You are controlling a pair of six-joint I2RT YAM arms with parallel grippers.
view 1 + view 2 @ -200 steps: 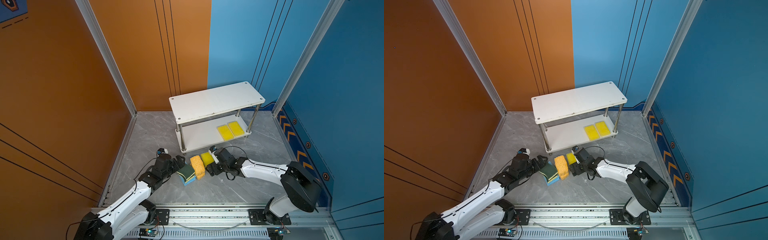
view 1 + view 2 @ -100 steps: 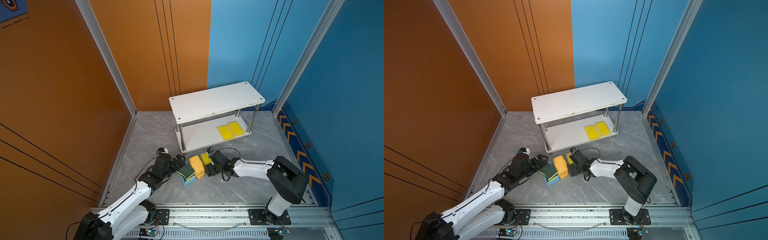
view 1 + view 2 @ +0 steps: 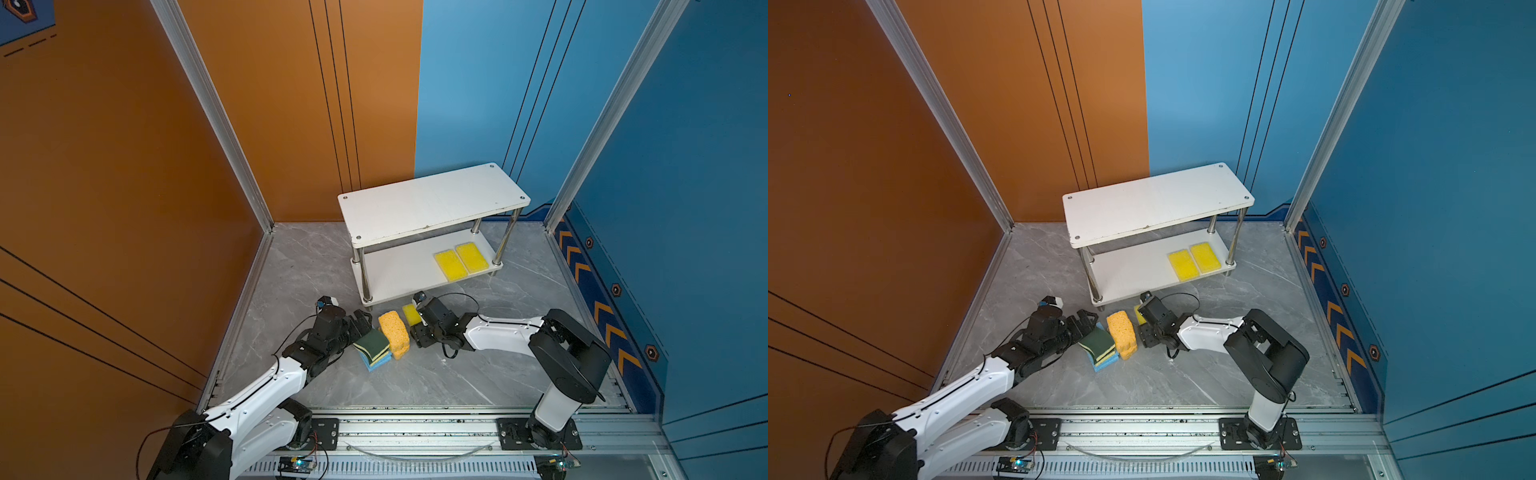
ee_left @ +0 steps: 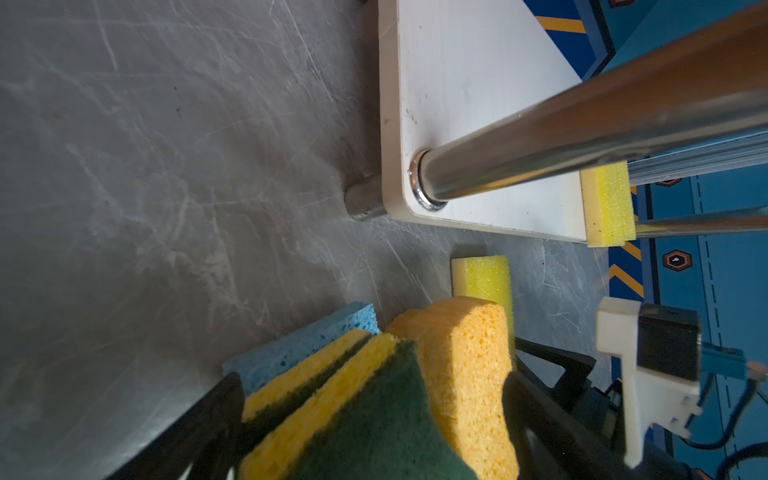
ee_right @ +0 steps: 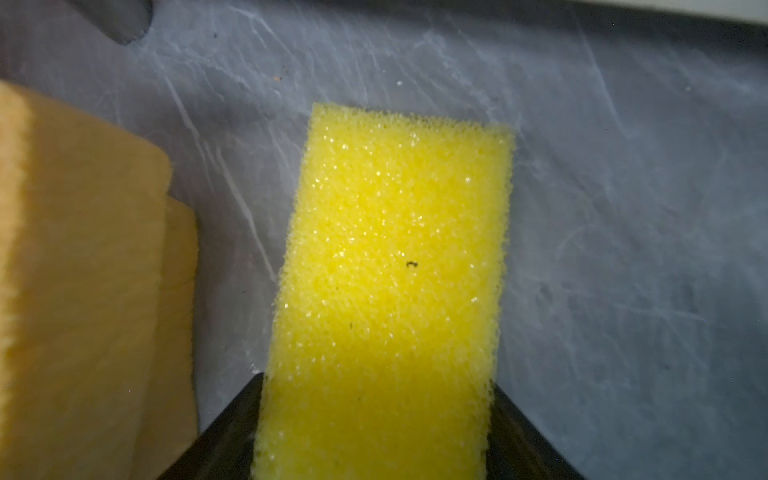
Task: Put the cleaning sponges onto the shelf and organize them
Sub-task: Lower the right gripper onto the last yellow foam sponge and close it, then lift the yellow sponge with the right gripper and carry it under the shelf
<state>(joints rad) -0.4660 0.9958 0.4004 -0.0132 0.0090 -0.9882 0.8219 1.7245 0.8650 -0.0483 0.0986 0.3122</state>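
Note:
The white two-tier shelf (image 3: 432, 203) (image 3: 1154, 203) stands at the back, with two bright yellow sponges (image 3: 450, 264) (image 3: 471, 257) side by side on its lower board. On the floor in front of it, my right gripper (image 3: 420, 322) (image 5: 376, 382) is shut on a third bright yellow sponge (image 3: 410, 313) (image 5: 390, 270), one finger on each long side. My left gripper (image 3: 363, 326) (image 4: 374, 382) is open and straddles a pile: a green-topped sponge (image 3: 372, 344) (image 4: 374, 415) over another, a light blue sponge (image 3: 376, 363) (image 4: 299, 345), and an orange sponge (image 3: 392, 328) (image 4: 465, 365).
A chrome shelf post (image 4: 582, 137) and the lower board's corner (image 4: 399, 195) lie close ahead of the left gripper. A second orange sponge (image 3: 401, 353) lies under the first. Orange and blue walls close in the grey marble floor (image 3: 457, 374).
The right gripper's jaws have closed onto the bright yellow sponge, and that arm's elbow has swung left. The left arm and the pile have not moved.

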